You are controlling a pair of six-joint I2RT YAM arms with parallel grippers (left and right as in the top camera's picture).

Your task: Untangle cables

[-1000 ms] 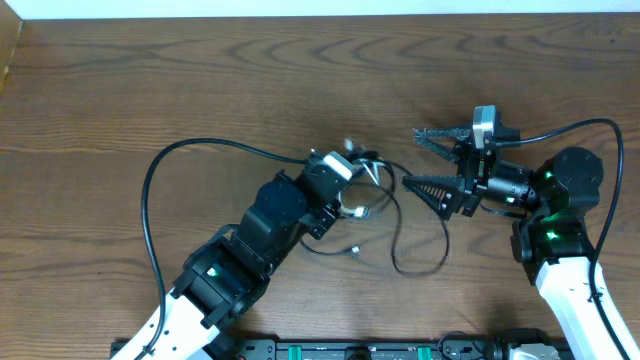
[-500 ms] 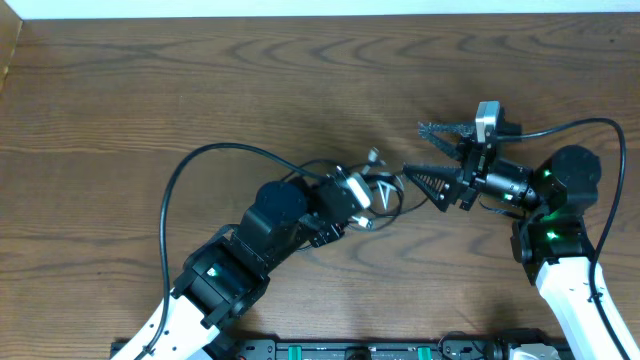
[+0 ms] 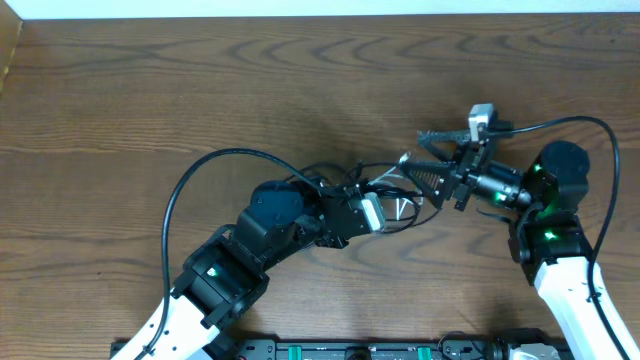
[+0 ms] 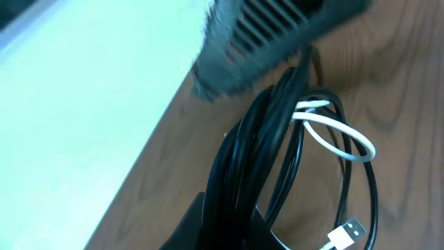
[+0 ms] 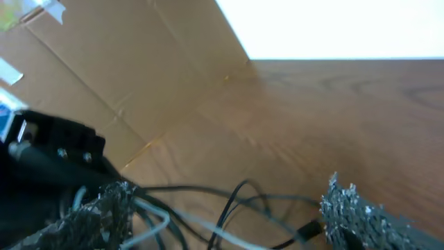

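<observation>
The cables (image 3: 398, 200) are a small tangle of thin black cords and one white cord, held up above the wooden table by my left gripper. My left gripper (image 3: 383, 197) is shut on a bundle of black cables (image 4: 263, 153). Beside that bundle hang a white cable loop (image 4: 336, 135) and a white plug (image 4: 345, 235). My right gripper (image 3: 412, 153) comes in from the right and is open. In the right wrist view its textured fingertips (image 5: 104, 208) straddle several strands of the cables (image 5: 243, 201) without pinching them.
A thick black arm cable (image 3: 200, 170) arcs left of the left arm, and another (image 3: 575, 123) loops over the right arm. A cardboard box (image 3: 8, 50) stands at the far left edge. A black equipment rail (image 3: 350, 351) runs along the front.
My left gripper has carried the cables to the right, toward the right gripper. The right gripper has stayed nearly in place and its fingers have narrowed slightly.
</observation>
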